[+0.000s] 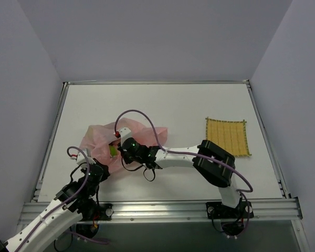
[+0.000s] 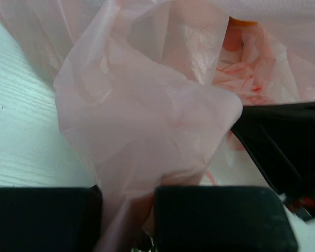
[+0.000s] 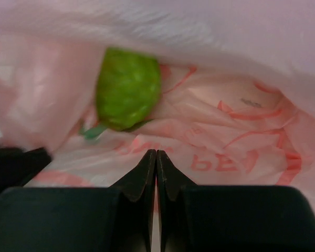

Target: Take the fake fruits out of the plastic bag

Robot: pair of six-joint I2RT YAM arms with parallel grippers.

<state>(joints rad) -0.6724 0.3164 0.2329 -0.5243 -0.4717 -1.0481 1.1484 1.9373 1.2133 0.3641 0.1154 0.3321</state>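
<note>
1. Currently the plastic bag (image 1: 97,137) is lying crumpled on the white tabletop (image 1: 163,105), at about 8 o'clock from the tabletop's middle in the overhead view.
2. The left claw (image 2: 127,195) is clenching a gathered fold of the bag's pink film; the film is running down between its two black fingers (image 2: 42,218).
3. The right arm is reaching across from 4 o'clock, with the right claw (image 3: 156,157) sitting inside the bag's mouth.
4. The right claw is clenched, tips meeting. I am not seeing any fruit between them.
5. A lime-green fruit (image 3: 127,89) is resting inside the bag on the printed film, at 11 o'clock from the right claw's tips, near them but apart.
6. Pink film is arching over both fruit and claw.
7. A yellow woven mat (image 1: 227,136) is lying flat at 3 o'clock on the tabletop, well apart from the bag.
</note>
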